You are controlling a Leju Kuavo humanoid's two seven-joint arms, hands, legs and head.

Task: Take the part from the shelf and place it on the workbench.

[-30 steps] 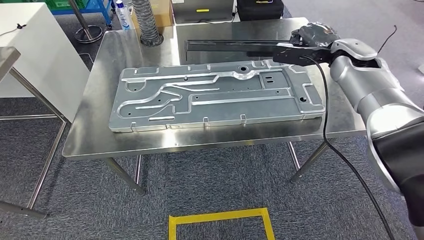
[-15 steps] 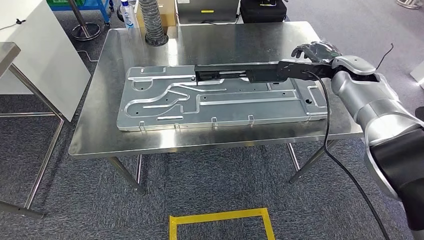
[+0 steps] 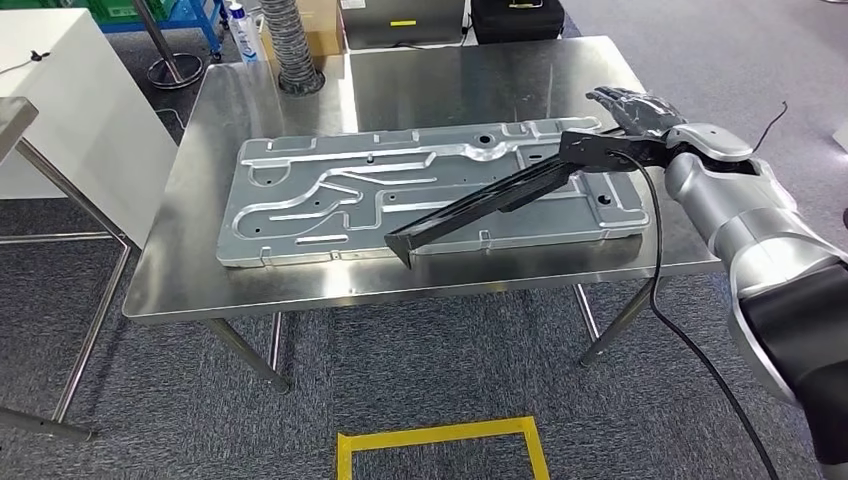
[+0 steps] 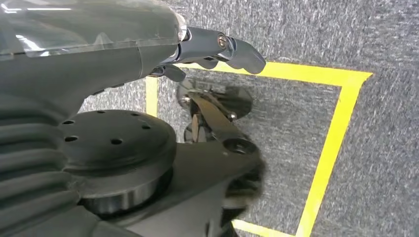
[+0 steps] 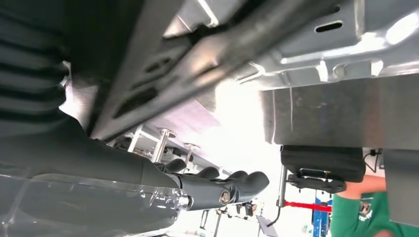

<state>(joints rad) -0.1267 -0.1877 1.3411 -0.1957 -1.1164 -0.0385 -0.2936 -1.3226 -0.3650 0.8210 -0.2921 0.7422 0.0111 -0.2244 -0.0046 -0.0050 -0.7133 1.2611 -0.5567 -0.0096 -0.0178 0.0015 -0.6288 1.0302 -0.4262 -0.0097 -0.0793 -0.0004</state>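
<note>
Head view: the right hand (image 3: pixel 628 125) is open over one end of a long black bar (image 3: pixel 490 195) above the bench (image 3: pixel 450 75).
From the fingers (image 3: pixel 615 98), which spread past the bar's end, the bar slants down over a large grey metal plate (image 3: pixel 300 195) toward the bench's near edge. Right wrist view shows the bar (image 5: pixel 197 64) close against the palm, dark and blurred, with a person's green sleeve (image 5: pixel 368 215) beyond. Left wrist view shows the left hand (image 4: pixel 217 47) with nothing in it, fingers curled above carpet and yellow floor tape (image 4: pixel 326 163).
</note>
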